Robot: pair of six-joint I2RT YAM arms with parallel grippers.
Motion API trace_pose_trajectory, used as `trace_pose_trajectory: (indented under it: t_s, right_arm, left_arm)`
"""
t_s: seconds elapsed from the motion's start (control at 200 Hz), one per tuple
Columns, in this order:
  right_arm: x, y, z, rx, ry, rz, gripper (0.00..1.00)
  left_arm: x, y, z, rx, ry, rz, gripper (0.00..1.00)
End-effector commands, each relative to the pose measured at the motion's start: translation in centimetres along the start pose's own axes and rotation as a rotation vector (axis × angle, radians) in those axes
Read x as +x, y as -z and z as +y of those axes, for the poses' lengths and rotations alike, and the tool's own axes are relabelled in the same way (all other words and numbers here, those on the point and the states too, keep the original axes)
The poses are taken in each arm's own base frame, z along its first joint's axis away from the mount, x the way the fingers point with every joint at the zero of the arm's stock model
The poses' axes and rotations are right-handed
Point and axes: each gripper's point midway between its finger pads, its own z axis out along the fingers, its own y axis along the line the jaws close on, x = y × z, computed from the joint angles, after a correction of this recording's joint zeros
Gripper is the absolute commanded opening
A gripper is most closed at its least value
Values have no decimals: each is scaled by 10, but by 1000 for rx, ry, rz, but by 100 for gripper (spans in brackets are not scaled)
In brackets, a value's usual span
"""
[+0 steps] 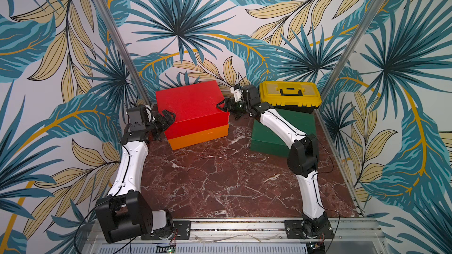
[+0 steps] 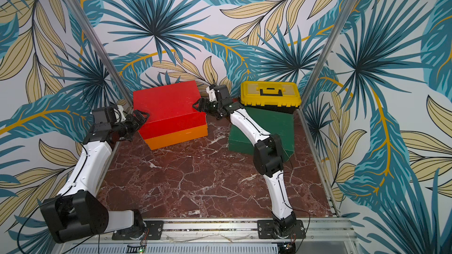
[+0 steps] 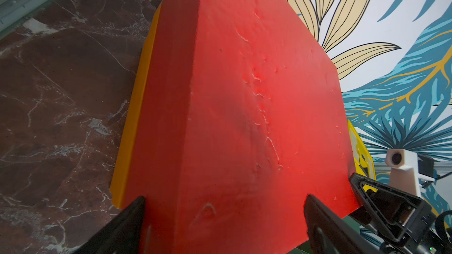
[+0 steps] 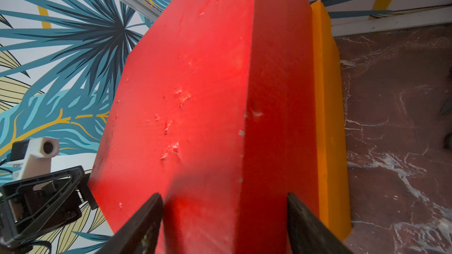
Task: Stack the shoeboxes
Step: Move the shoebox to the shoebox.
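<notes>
The red shoebox point(image 1: 190, 103) point(image 2: 166, 108) lies on the orange shoebox point(image 1: 198, 138) point(image 2: 176, 138), turned slightly askew. My left gripper point(image 1: 168, 117) point(image 3: 225, 197) is open at its near-left corner, one finger over the scuffed lid and one beside the wall. My right gripper point(image 1: 223, 106) point(image 4: 224, 194) has closed in on the opposite right corner, one finger on the lid and one on the side wall. The dark green shoebox point(image 1: 269, 138) point(image 2: 281, 123) lies alone at the right, partly hidden by my right arm.
A yellow-lidded black toolbox point(image 1: 291, 94) point(image 2: 270, 94) stands at the back right, right behind the green box. The marble tabletop point(image 1: 220, 179) stretches bare toward the front rail. Patterned walls and metal posts close in on both sides and the back.
</notes>
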Motion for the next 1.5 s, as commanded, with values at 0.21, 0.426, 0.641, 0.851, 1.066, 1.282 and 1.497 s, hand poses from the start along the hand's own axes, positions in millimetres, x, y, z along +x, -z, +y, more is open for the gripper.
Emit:
trace_pose_trajectory:
  t_s: [0.21, 0.426, 0.641, 0.851, 1.066, 1.282, 1.497]
  right_arm:
    - [17, -3, 9, -1, 2, 46, 78]
    - [9, -2, 7, 12, 2, 29, 78]
    - [4, -14, -2, 16, -28, 45, 78]
    - [5, -17, -10, 28, -36, 48, 77]
    - [3, -6, -7, 41, -19, 40, 79]
    - [-20, 36, -12, 41, -33, -34, 85]
    - [-28, 90, 2, 16, 0, -108, 88]
  left_arm:
    - [5, -9, 13, -24, 14, 14, 100]
    - [4, -13, 10, -11, 11, 28, 100]
    - [7, -21, 10, -4, 13, 50, 100]
    - [8, -26, 10, -5, 11, 58, 100]
    - [3, -23, 14, -26, 20, 43, 100]
    - [-23, 12, 40, -47, 114, -34, 100]
    - [-32, 56, 25, -55, 50, -155, 100]
